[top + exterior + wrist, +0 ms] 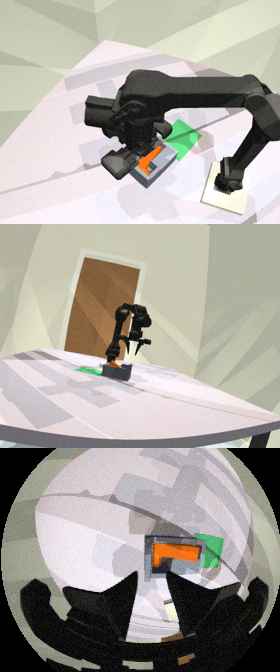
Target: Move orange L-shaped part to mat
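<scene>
The orange L-shaped part (pixel 145 162) (pixel 115 364) (pixel 175 551) lies tilted in the grey tray (pixel 162 171) (pixel 116 372) (pixel 148 558). Its straight end, on the side toward the green mat (pixel 184 141) (pixel 88 371) (pixel 215 545), stands up above the tray's rim in the exterior view. Its L-shaped end sits low in the pocket at the far side from the mat. My gripper (pixel 132 354) (pixel 152 574) is open and empty, fingers pointing down, above the tray and clear of the part. In the top view the arm hides the fingertips.
The arm's base stands on a cream plate (pixel 210 188) (pixel 170 611) at the right in the top view. The mat lies close beside the tray. The tray's raised walls stand around the part. Patchy shadows cross the table (pixel 142 412).
</scene>
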